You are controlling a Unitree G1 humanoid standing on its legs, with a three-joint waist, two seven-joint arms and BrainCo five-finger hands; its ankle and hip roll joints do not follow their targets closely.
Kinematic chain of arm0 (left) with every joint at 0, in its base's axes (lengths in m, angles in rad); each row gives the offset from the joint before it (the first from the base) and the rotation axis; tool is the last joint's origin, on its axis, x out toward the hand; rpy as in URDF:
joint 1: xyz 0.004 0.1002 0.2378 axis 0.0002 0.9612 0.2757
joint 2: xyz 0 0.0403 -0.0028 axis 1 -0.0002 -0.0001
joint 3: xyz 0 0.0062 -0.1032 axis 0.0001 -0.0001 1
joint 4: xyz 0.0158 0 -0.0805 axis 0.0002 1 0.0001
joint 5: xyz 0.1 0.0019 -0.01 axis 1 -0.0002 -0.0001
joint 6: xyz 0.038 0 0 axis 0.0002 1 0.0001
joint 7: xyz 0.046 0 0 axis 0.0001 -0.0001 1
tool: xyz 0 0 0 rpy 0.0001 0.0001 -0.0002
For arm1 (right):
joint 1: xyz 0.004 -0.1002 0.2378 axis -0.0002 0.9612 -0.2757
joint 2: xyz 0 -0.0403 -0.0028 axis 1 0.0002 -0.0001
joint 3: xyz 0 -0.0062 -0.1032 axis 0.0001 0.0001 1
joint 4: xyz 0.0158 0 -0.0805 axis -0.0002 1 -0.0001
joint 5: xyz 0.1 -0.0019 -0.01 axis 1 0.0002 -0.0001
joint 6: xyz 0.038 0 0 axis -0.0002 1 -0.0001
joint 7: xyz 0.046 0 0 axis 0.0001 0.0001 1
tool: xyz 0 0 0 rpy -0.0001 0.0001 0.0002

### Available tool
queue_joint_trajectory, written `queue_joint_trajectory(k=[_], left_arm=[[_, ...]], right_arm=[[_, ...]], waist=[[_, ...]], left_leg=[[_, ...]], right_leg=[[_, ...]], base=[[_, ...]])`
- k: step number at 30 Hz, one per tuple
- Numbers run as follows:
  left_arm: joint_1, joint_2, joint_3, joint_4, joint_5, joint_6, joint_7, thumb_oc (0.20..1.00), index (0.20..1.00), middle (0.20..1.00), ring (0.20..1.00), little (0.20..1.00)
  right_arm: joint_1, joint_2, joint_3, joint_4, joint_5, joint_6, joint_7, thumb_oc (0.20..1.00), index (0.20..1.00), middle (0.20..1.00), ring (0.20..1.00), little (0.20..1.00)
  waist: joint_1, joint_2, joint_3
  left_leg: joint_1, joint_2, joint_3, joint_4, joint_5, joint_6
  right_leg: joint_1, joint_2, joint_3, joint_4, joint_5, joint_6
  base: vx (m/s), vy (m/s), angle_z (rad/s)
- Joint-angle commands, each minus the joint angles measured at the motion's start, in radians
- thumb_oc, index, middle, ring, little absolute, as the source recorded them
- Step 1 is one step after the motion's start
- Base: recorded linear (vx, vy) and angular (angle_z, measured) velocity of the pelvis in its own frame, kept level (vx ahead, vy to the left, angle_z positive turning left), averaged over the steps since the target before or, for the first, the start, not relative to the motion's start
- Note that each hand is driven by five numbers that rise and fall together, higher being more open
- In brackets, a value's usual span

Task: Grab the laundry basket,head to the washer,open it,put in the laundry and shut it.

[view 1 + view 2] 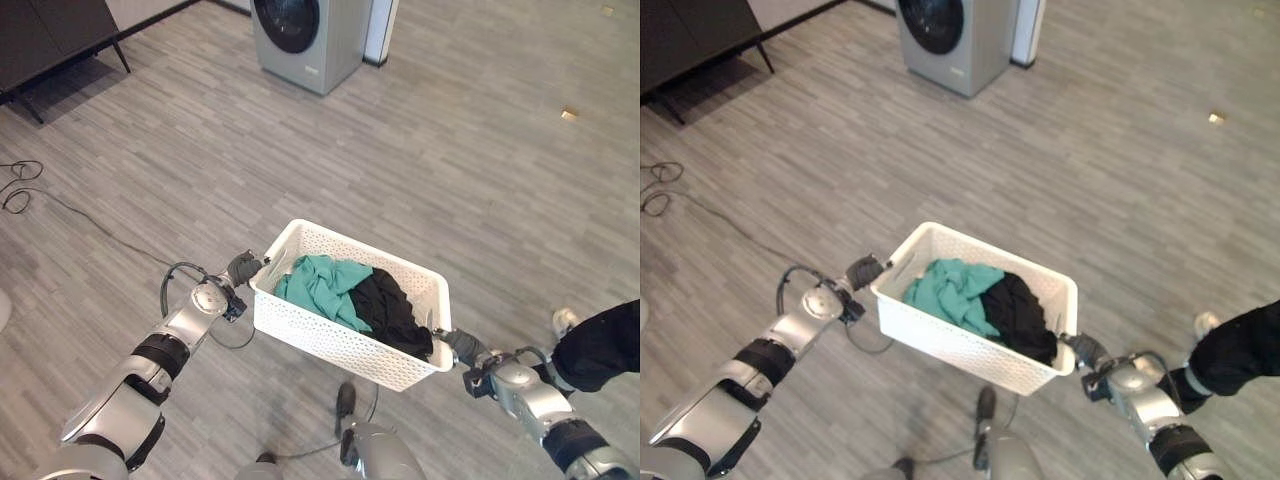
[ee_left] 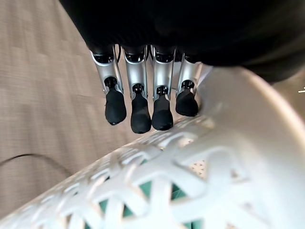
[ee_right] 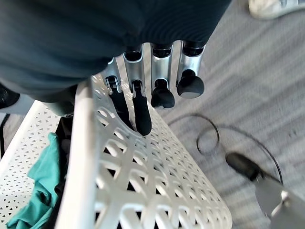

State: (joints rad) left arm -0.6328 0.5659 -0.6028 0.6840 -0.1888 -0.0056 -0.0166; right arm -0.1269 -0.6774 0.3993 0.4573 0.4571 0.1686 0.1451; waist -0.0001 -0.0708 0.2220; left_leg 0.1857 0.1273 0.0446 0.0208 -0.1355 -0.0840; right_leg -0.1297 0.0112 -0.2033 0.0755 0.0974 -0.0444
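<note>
A white lattice laundry basket (image 1: 320, 335) hangs above the floor between my two hands. Inside it lie a teal garment (image 1: 320, 285) and a black garment (image 1: 390, 305). My left hand (image 1: 243, 268) grips the basket's left end at the rim; its fingers (image 2: 140, 114) curl down against the rim's edge (image 2: 214, 157). At the right end my right hand (image 1: 462, 345) holds on, with fingers (image 3: 143, 119) hooked under the rim against the lattice wall (image 3: 157, 181). The grey washer (image 1: 305, 40), its round dark door closed, stands on the floor far ahead.
A dark cabinet on thin legs (image 1: 50, 40) stands at the far left. A person's dark trouser leg (image 1: 600, 345) and white shoe (image 1: 565, 320) are close at my right. A small tan object (image 1: 568, 114) lies on the floor to the far right.
</note>
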Motion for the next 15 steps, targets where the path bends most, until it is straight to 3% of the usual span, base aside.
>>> queue_joint_trajectory(k=[1,2,3,4,5,7,8,9,10,12,15], left_arm=[[-0.022,0.015,0.024,-0.015,-0.014,-0.045,0.008,0.200,0.200,0.200,0.200,0.200],[-0.022,0.015,0.024,-0.015,-0.014,-0.045,0.008,0.200,0.200,0.200,0.200,0.200],[-0.031,0.010,0.020,-0.021,-0.015,-0.039,0.010,0.200,0.200,0.200,0.200,0.200],[-0.035,0.009,0.018,-0.023,-0.015,-0.040,0.011,0.200,0.200,0.200,0.200,0.200],[-0.046,0.004,0.013,-0.021,-0.016,-0.037,0.014,0.200,0.200,0.200,0.200,0.200],[-0.062,0.002,0.007,-0.018,-0.019,-0.033,0.013,0.200,0.200,0.200,0.200,0.200],[-0.071,0.001,0.010,-0.025,-0.019,-0.034,0.015,0.200,0.200,0.200,0.200,0.200],[-0.072,0.002,0.010,-0.025,-0.019,-0.033,0.015,0.200,0.200,0.200,0.200,0.200],[-0.070,0.002,0.007,-0.031,-0.024,-0.038,0.016,0.200,0.200,0.200,0.200,0.200],[-0.069,0.005,0.003,-0.022,-0.030,-0.042,0.020,0.200,0.200,0.200,0.200,0.200],[-0.064,0.013,-0.004,-0.005,-0.040,-0.044,0.023,0.200,0.200,0.200,0.200,0.200]], right_arm=[[-0.001,-0.042,-0.110,-0.168,0.100,-0.137,0.049,0.200,0.200,0.200,0.200,0.200],[-0.001,-0.042,-0.110,-0.168,0.100,-0.137,0.049,0.200,0.200,0.200,0.200,0.200],[0.020,-0.067,-0.122,-0.177,0.113,-0.140,0.039,0.200,0.200,0.200,0.200,0.200],[0.023,-0.073,-0.127,-0.180,0.119,-0.143,0.038,0.200,0.200,0.200,0.200,0.200],[0.019,-0.077,-0.128,-0.176,0.120,-0.144,0.028,0.200,0.200,0.200,0.200,0.200],[0.015,-0.078,-0.130,-0.173,0.122,-0.144,0.022,0.200,0.200,0.200,0.200,0.200],[0.019,-0.078,-0.142,-0.184,0.117,-0.145,0.015,0.200,0.200,0.200,0.200,0.200],[0.019,-0.078,-0.142,-0.184,0.117,-0.145,0.015,0.200,0.200,0.200,0.200,0.200],[0.014,-0.069,-0.146,-0.176,0.108,-0.154,0.009,0.200,0.200,0.200,0.200,0.200],[-0.008,-0.056,-0.137,-0.156,0.095,-0.165,-0.001,0.200,0.200,0.200,0.200,0.200],[-0.041,-0.024,-0.127,-0.114,0.098,-0.180,-0.018,0.200,0.200,0.200,0.200,0.200]], waist=[[-0.001,-0.016,-0.059],[-0.004,-0.014,-0.060],[0.003,-0.037,-0.040],[0.004,-0.045,-0.032],[0.011,-0.050,-0.022],[0.019,-0.051,-0.011],[0.027,-0.056,-0.011],[0.026,-0.059,-0.013],[0.042,-0.053,-0.011],[0.063,-0.038,-0.015],[0.085,-0.028,-0.007]], left_leg=[[-0.129,0.061,-0.047,0.221,0.123,0.022],[-0.137,0.063,-0.052,0.232,0.118,0.021],[-0.230,0.070,-0.072,0.406,0.177,0.053],[-0.264,0.086,-0.060,0.465,0.197,0.061],[-0.306,0.109,-0.045,0.510,0.215,0.065],[-0.327,0.108,-0.030,0.505,0.196,0.069],[-0.354,0.070,-0.015,0.408,0.149,0.067],[-0.354,0.067,-0.014,0.402,0.155,0.068],[-0.369,0.058,-0.012,0.255,0.159,0.046],[-0.392,0.052,-0.056,0.105,0.241,0.019],[-0.419,0.039,-0.113,-0.003,0.274,-0.003]], right_leg=[[0.003,-0.101,0.025,-0.009,-0.033,0.150],[0.002,-0.099,0.022,-0.009,-0.032,0.149],[0.042,-0.069,0.032,-0.020,-0.056,0.110],[0.062,-0.056,0.032,-0.025,-0.069,0.097],[0.080,-0.047,0.020,-0.029,-0.081,0.085],[0.096,-0.042,0.020,-0.030,-0.092,0.082],[0.116,-0.043,0.015,-0.035,-0.107,0.087],[0.113,-0.047,0.015,-0.036,-0.106,0.088],[0.131,-0.046,0.011,-0.030,-0.127,0.094],[0.146,-0.038,0.008,-0.024,-0.146,0.098],[0.190,-0.042,0.010,0.001,-0.186,0.101]], base=[[0.20,-0.407,0.17],[0.12,-0.401,0.07],[0.09,-0.354,0.01],[0.13,-0.466,-0.10],[0.09,-0.259,-0.09],[0.11,-0.113,-0.07],[0.12,-0.029,0.04],[0.24,-0.015,0.10],[0.20,0.050,0.00],[0.22,0.069,-0.01],[0.27,0.106,-0.28]])
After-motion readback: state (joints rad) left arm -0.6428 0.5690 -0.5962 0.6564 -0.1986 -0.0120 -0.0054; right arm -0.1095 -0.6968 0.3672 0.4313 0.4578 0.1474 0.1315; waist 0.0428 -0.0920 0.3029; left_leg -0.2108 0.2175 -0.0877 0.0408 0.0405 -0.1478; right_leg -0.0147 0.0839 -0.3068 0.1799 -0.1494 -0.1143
